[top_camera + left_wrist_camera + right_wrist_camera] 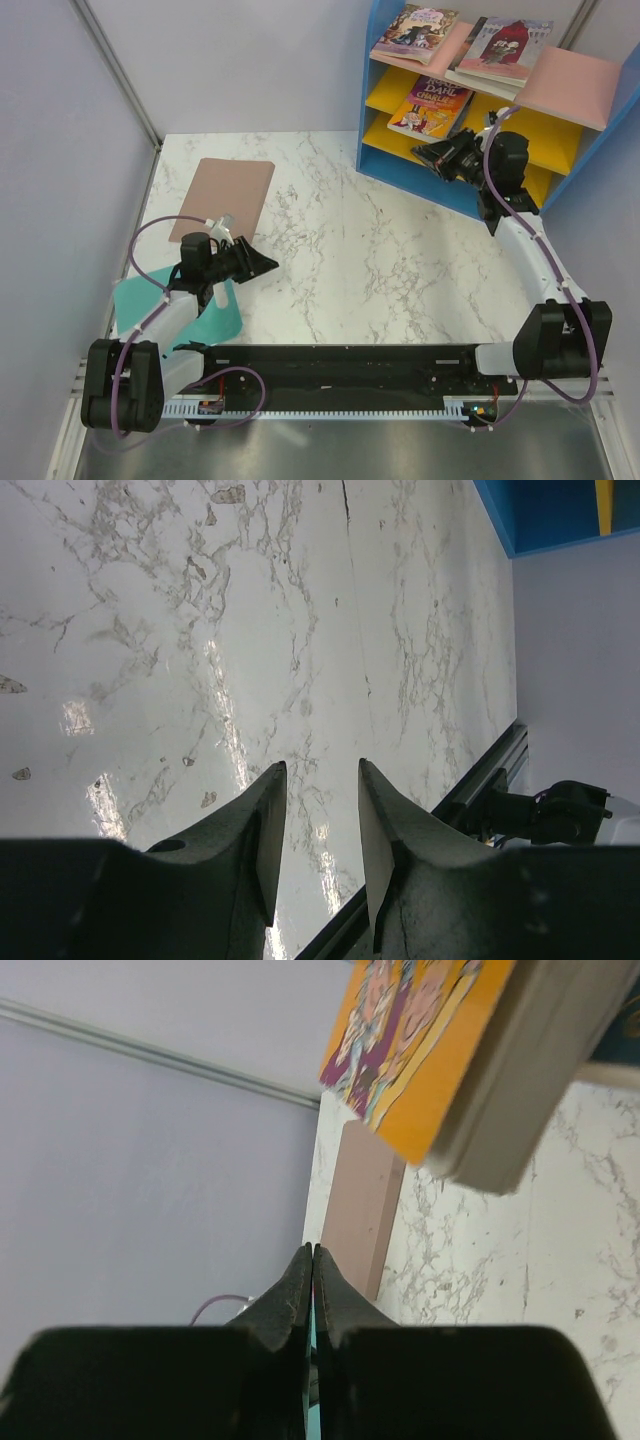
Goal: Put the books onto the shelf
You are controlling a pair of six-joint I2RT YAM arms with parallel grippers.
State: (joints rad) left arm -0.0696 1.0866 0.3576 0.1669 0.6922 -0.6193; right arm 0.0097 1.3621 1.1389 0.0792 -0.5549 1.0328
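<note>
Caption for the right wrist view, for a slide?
Right gripper, jaws shut and empty, near the yellow-purple book; brownish-pink board on the table beyond.

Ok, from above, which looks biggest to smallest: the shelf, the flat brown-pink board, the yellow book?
1. The shelf, biggest by far.
2. The brown-pink board.
3. The yellow book, clearly smaller, though its far end is tucked under the shelf's top level.

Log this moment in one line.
left hand open, empty, above table | right hand shut, empty, near yellow book | yellow book resting on shelf
</note>
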